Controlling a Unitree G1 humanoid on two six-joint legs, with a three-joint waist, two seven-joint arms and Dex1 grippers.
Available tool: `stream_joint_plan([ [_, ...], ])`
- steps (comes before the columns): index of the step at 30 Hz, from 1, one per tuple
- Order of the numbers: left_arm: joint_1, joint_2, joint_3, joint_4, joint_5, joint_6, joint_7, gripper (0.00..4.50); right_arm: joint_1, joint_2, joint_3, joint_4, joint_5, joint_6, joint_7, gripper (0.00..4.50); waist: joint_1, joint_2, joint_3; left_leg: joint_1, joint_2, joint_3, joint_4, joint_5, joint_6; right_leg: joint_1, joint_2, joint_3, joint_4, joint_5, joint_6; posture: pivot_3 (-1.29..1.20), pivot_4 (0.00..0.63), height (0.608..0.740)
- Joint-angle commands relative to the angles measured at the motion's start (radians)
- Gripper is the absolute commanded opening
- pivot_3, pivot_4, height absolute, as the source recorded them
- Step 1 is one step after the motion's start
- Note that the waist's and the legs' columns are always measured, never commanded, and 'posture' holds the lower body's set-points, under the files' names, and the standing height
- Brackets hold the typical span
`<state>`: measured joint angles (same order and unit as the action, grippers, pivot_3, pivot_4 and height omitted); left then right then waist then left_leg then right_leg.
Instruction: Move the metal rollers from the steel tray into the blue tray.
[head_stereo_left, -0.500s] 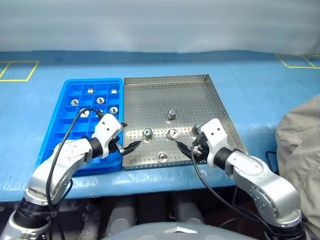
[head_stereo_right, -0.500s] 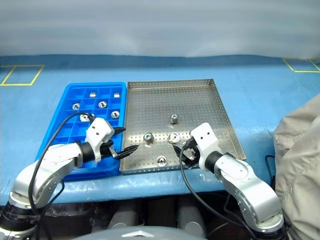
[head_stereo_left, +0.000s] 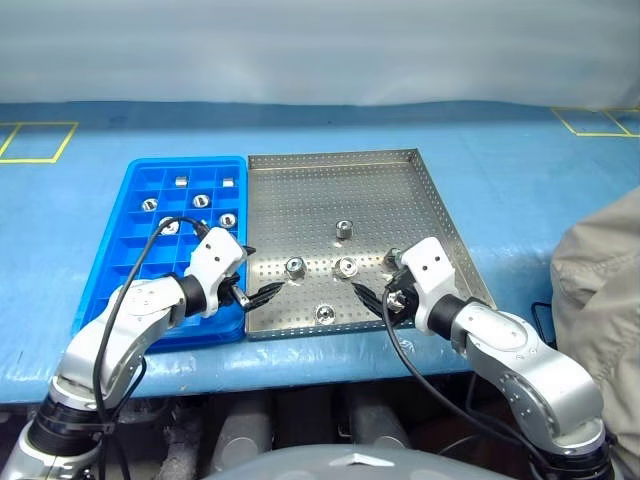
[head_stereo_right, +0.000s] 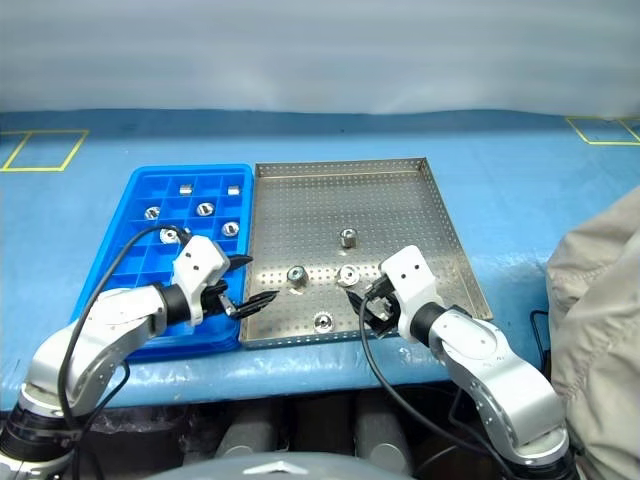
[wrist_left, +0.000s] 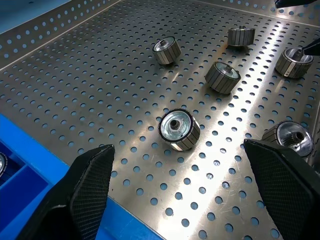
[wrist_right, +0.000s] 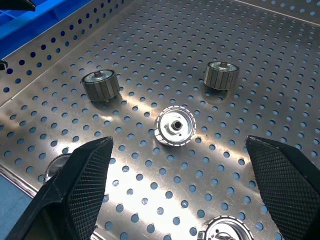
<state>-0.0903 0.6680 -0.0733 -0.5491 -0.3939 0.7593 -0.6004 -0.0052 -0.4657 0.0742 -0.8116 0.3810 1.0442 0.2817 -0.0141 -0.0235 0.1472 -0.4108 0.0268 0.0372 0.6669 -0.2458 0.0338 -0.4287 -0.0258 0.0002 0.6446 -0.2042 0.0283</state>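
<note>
Left wrist view: six metal rollers (wrist_left: 178, 129) on the steel tray

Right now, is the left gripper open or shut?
Open. The left gripper has its two fingers spread wide, with a metal roller lying free on the steel tray ahead of them.

2 head views, side by side, look forward and down from above over both arms; both take in the steel tray (head_stereo_left: 400, 215) and the blue tray (head_stereo_left: 130, 195). 2 wrist views sit low and close over the perforated floor, each looking along its own fingers, sharing the metal rollers (wrist_left: 178, 129).
</note>
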Motion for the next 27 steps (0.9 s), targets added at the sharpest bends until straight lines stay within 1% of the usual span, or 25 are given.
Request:
stream_joint_plan([
  [1,-0.013,-0.003,0.003,-0.007,0.001,-0.010,-0.008,4.50,-0.007,-0.007,-0.002,-0.044,-0.006,-0.028,0.000,4.47,0.000,0.000,0.000,0.000,0.000,0.000,0.000,0.000,0.000,0.000,0.000,0.000,0.000,0.000,0.000,-0.05,0.150,0.740],
  [20,-0.039,0.003,-0.009,-0.005,0.005,-0.023,-0.036,4.50,0.008,-0.008,0.020,-0.056,-0.019,-0.037,0.001,4.47,-0.004,0.000,0.000,0.000,0.000,0.000,0.000,0.000,0.000,0.000,0.000,0.000,0.000,0.000,0.000,-0.06,0.150,0.740],
  [22,-0.063,0.005,-0.011,0.000,0.004,-0.036,-0.051,4.50,0.009,-0.005,0.023,-0.056,-0.022,-0.038,-0.003,4.47,-0.005,0.000,0.000,0.000,0.000,0.000,0.000,0.000,0.000,0.000,0.000,0.000,0.000,0.000,0.000,-0.06,0.150,0.740],
  [24,-0.123,0.020,-0.020,0.014,0.000,-0.052,-0.095,4.50,0.013,-0.004,0.022,-0.060,-0.025,-0.040,-0.005,4.47,-0.004,0.000,0.000,0.000,0.000,0.000,0.000,0.000,0.000,0.000,0.000,0.000,0.000,0.000,0.000,-0.08,0.150,0.740],
  [26,-0.164,0.034,-0.036,0.038,0.009,-0.063,-0.128,4.50,0.013,-0.002,0.025,-0.058,-0.027,-0.042,-0.007,4.47,-0.006,0.000,0.000,0.000,0.000,0.000,0.001,0.000,0.000,0.000,0.000,0.000,0.000,0.000,0.000,-0.08,0.150,0.740],
  [27,-0.201,0.042,-0.065,0.070,0.028,-0.068,-0.149,4.50,0.015,0.000,0.026,-0.059,-0.030,-0.046,-0.011,4.47,-0.009,0.000,0.000,0.000,0.000,0.000,0.001,0.000,0.000,0.000,0.000,0.000,0.000,0.000,0.000,-0.09,0.150,0.740],
])
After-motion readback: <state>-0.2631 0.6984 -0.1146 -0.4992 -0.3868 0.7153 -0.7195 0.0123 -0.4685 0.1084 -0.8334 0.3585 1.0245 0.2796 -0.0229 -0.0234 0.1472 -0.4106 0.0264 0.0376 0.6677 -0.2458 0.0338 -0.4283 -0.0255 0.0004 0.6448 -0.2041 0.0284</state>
